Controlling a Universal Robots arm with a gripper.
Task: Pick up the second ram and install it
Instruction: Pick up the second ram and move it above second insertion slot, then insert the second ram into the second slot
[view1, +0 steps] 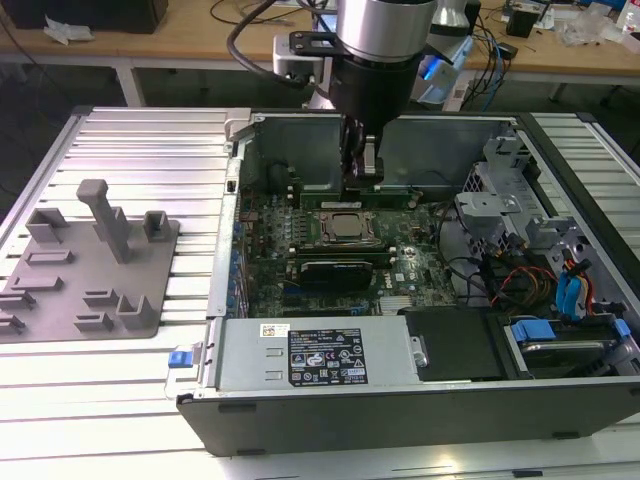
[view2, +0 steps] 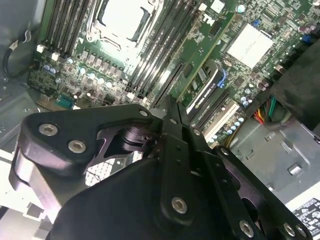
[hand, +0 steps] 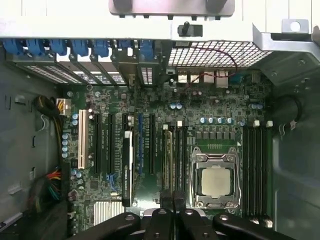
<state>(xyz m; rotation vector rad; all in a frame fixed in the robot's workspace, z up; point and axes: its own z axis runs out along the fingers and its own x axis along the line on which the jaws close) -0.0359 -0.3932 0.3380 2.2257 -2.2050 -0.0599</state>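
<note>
The install step is judged to be in hand. The second ram (view1: 400, 191) is held pinched in the closed gripper (view1: 362, 172), at twelve o'clock of the processor socket (view1: 343, 226) in the exterior view. Seating it likely calls for slot alignment and straight, even pressure.

The exterior view stands off the arm, high and well back from the gripper (view1: 365, 178), and faces down at a slant. It takes in the whole open computer case (view1: 300, 135) and the grey tray (view1: 60, 290), which lies well apart from the tool on the exterior view's left. The first wrist view sits above the gripper (hand: 173, 199) and faces straight down past it at the motherboard (hand: 210, 105), while the second wrist view looks from close behind the gripper (view2: 167, 105), tilted along its black linkage. All three views share the processor socket (view1: 345, 227) near the tool and the memory slots (hand: 255, 165) flanking it.
</note>
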